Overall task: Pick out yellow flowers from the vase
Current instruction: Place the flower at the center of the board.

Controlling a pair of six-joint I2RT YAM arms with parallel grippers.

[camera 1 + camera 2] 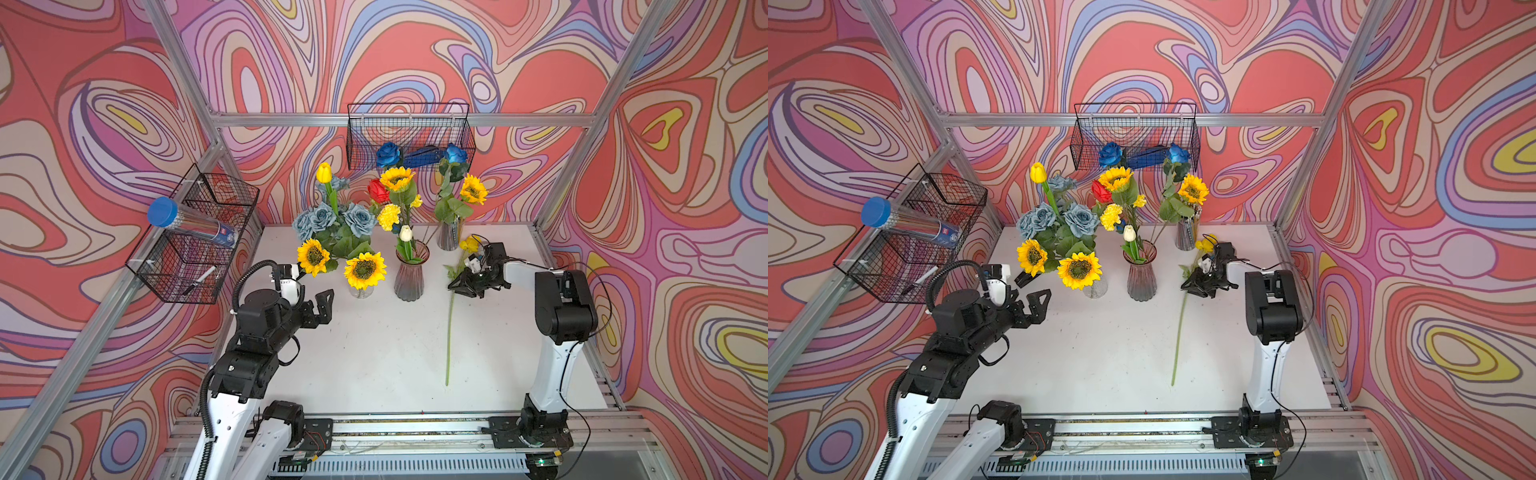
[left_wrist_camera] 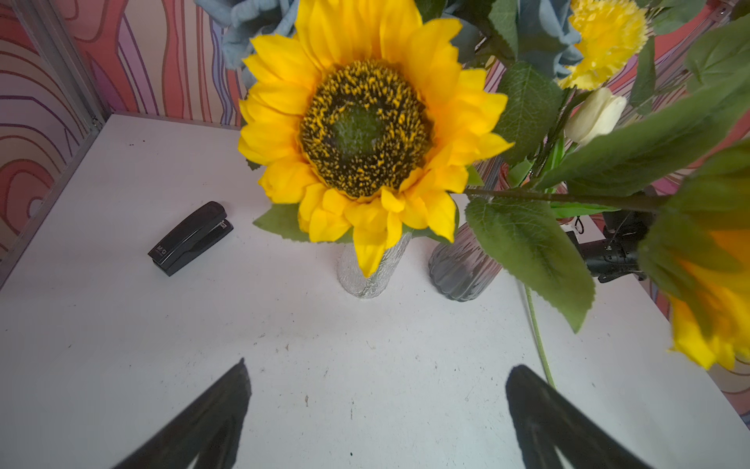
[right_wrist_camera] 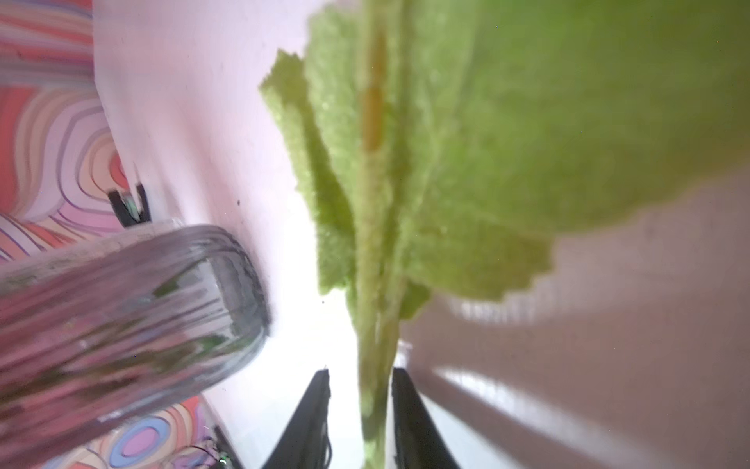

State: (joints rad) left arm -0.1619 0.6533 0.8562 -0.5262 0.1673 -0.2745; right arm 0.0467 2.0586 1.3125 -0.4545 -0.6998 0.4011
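Green-stemmed yellow flower is laid flat, its stem passing between the slightly parted, unclamped jaws of the right gripper. A sunflower is found straight ahead of the left gripper, which is spread wide and empty, and is judged the nearer arm.

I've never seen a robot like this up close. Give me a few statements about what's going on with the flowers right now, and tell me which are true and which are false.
1. A yellow flower is out of the vases, and its stem runs between the jaws of the right gripper. True.
2. The left gripper is clamped on a stem. False: it is wide open and empty.
3. The white tulip stands in the ribbed purple vase. True.
4. The black stapler sits in a wire basket. False: it lies on the table.
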